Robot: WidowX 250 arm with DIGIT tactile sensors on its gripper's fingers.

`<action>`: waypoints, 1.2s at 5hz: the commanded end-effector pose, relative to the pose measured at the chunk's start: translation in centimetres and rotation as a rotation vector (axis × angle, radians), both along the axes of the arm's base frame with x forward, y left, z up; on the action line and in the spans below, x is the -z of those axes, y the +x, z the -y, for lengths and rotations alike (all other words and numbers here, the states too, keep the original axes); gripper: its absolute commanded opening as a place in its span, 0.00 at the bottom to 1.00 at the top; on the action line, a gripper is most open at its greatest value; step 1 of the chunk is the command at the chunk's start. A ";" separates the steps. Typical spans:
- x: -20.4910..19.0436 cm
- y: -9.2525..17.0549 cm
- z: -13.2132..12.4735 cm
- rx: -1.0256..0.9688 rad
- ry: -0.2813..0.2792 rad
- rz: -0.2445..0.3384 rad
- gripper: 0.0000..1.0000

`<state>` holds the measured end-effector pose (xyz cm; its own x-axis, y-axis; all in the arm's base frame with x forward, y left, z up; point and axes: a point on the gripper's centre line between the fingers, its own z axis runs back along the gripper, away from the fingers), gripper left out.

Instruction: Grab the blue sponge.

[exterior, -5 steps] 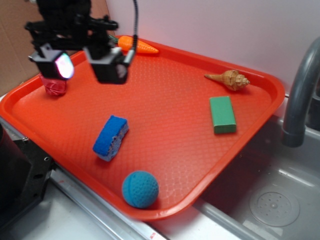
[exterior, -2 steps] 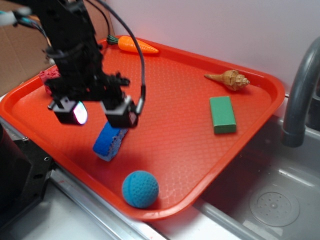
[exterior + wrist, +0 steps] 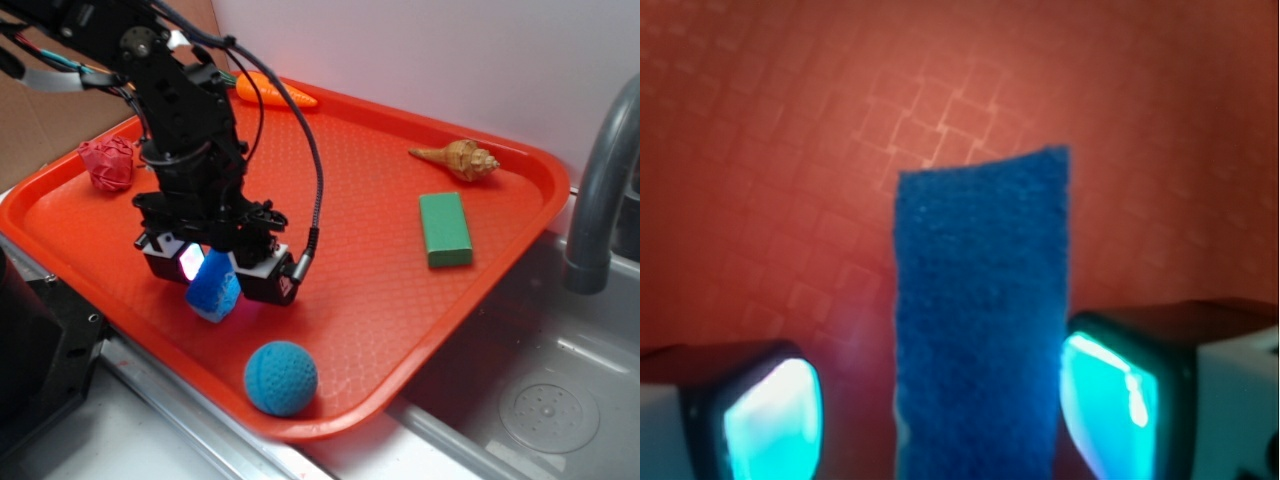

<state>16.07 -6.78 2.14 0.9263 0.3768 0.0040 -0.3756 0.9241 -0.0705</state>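
orange plastic makes up the tray [image 3: 400, 330], its floor stamped with a fine grid that the wrist view shows up close. the blue sponge [image 3: 213, 291] lies near the tray's front left edge, and the gripper [image 3: 215, 272] is lowered over it with one finger on each side. in the wrist view the sponge [image 3: 980, 320] runs as a bright blue strip up the middle of the frame, between the two fingertips [image 3: 1108, 392], whose pads glow a pale cyan. the jaws are still spread: a thin gap of orange tray shows between the sponge and the right-hand pad, and a wider gap shows on the other side, so nothing is clamped. the sponge's lower edge in the exterior view shows a paler layer facing the tray's front rim.

just in front of the sponge, close to the front rim, sits a round teal-blue dimpled ball [image 3: 281, 377], apart from both the sponge and the gripper. a green rectangular block [image 3: 444, 229] lies flat toward the tray's right side, well apart from the arm. beyond it, near the far right corner, rests a tan spiral shell [image 3: 458, 158]. a toy carrot [image 3: 276, 91] lies at the far edge, partly behind the arm, and a crumpled red object [image 3: 107, 163] sits at the far left. a grey faucet [image 3: 600, 190] rises beside the tray on the right, over a metal sink [image 3: 540, 400].
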 end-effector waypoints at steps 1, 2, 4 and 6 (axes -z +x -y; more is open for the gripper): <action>-3.5 0.9 -0.5 0.035 0.008 0.053 0.00; -8.5 0.9 -2.0 0.069 0.051 0.094 0.00; -15.3 0.8 -4.6 0.211 0.088 0.108 0.00; -14.7 4.0 -7.2 0.318 0.142 0.063 0.00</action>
